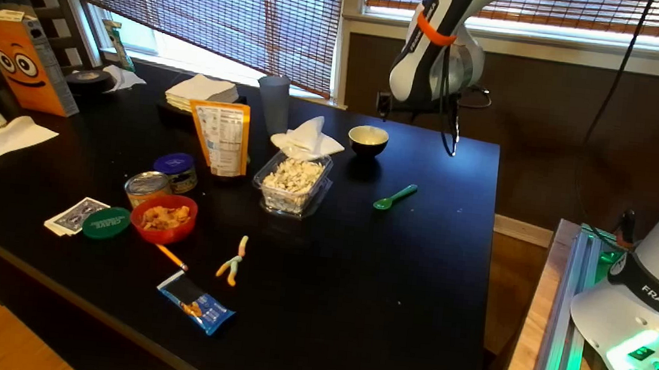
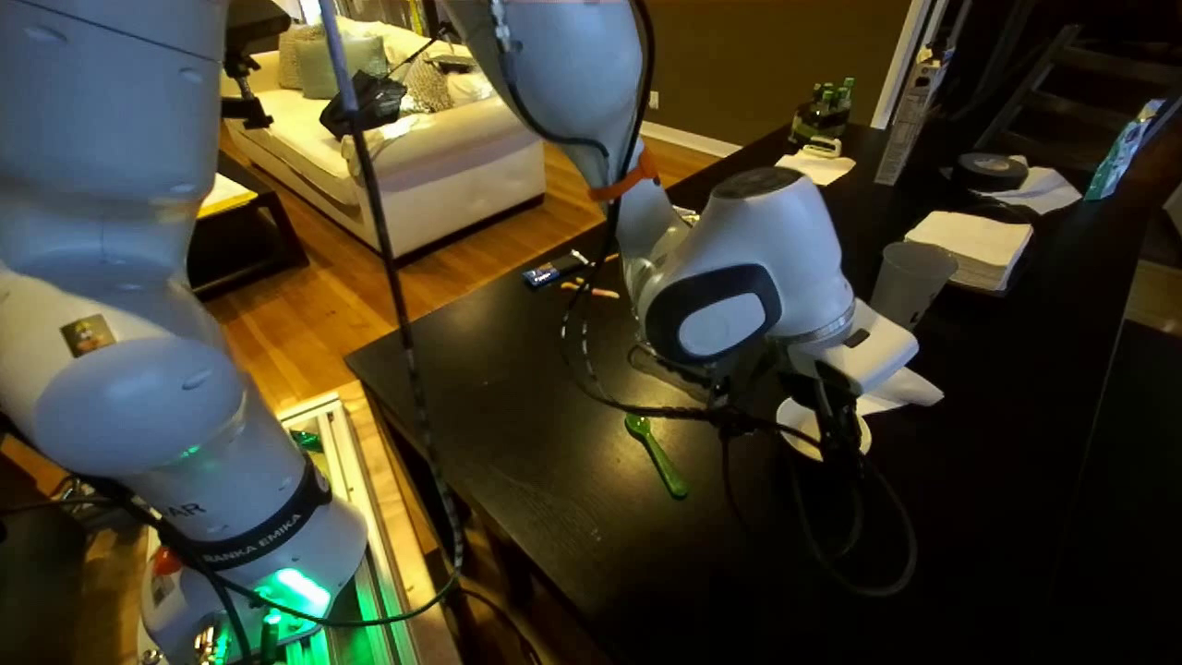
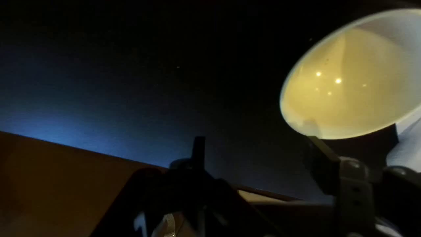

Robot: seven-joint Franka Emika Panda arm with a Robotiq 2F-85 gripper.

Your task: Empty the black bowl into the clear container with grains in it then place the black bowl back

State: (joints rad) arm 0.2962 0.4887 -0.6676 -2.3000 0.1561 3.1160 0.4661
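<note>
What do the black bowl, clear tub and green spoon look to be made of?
Black bowl: probably glazed ceramic, glossy; glints on its pale inside.
Clear tub: likely shiny plastic; transparent walls, glinting rim.
Green spoon: likely plastic; one even colour, slight sheen.

Your wrist view cut off the black bowl [image 3: 348,82] at the right edge and blurred your end effector [image 3: 256,138].

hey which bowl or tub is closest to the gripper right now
The small black bowl with the pale inside: it shows right by the gripper in the wrist view. The clear tub of grains and the red bowl sit farther off.
</note>
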